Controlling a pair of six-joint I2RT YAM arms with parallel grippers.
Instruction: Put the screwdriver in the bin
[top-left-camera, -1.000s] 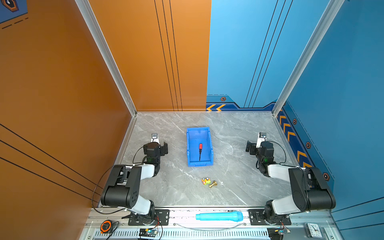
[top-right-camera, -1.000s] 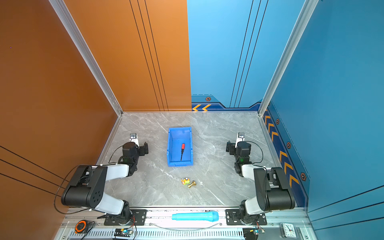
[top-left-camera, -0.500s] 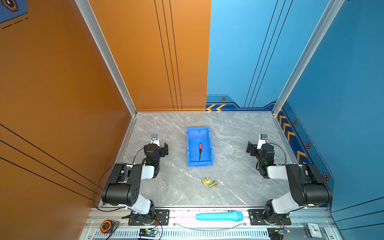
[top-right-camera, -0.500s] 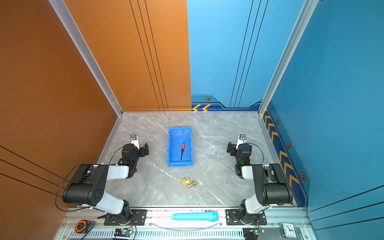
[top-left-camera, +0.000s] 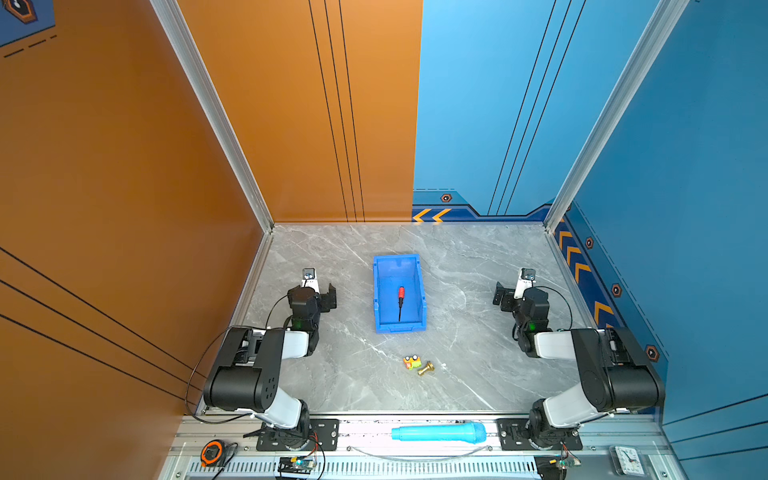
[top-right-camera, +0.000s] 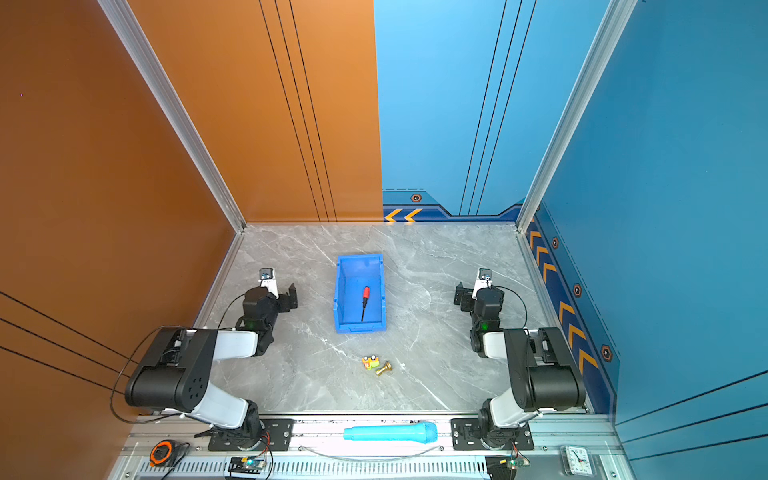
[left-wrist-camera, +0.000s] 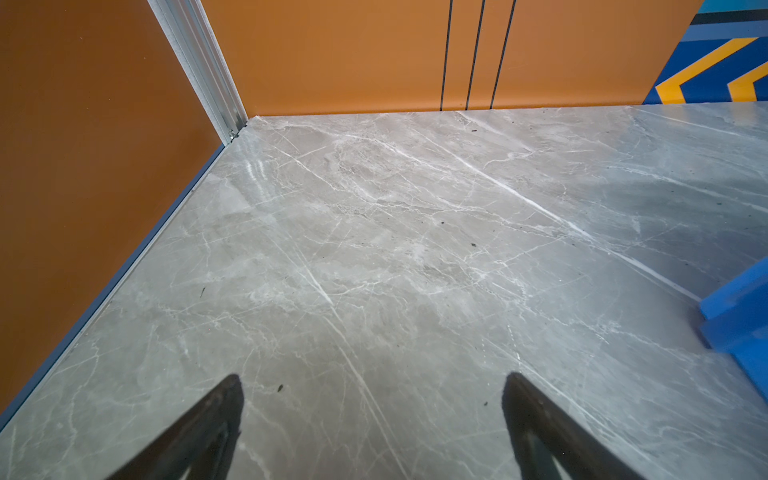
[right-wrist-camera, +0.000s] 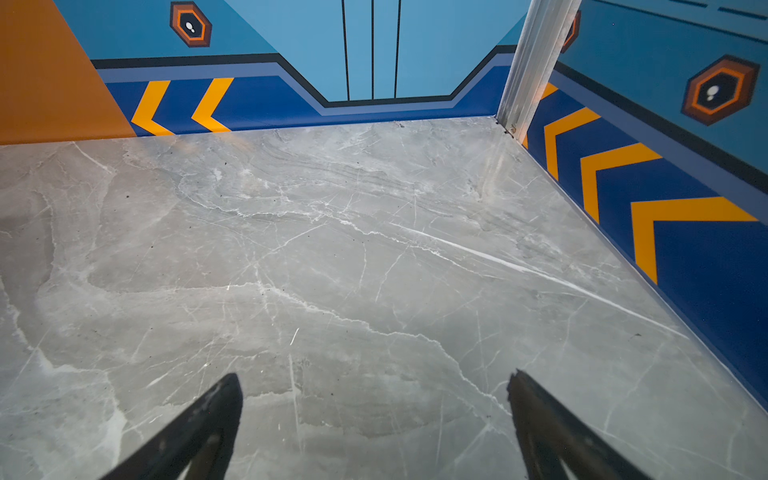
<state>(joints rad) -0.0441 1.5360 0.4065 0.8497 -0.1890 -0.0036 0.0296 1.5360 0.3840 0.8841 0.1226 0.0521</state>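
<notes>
The slim screwdriver with a red-orange handle (top-left-camera: 400, 300) lies flat inside the bright blue open-top plastic bin (top-left-camera: 400, 328), so I judge the job done. The best move is to leave the bin undisturbed. My left jaws and right jaws stand wide and empty over the grey marble counter (top-left-camera: 478, 257), well apart from it. A small orange-green toy (top-left-camera: 411, 362) and a brass fitting (top-left-camera: 426, 368) sit nearer me. Nothing obstructs.

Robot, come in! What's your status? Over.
Left gripper open, empty. Right gripper open, empty. Screwdriver lying inside bin. Toy and brass fitting on table, clear of bin.
</notes>
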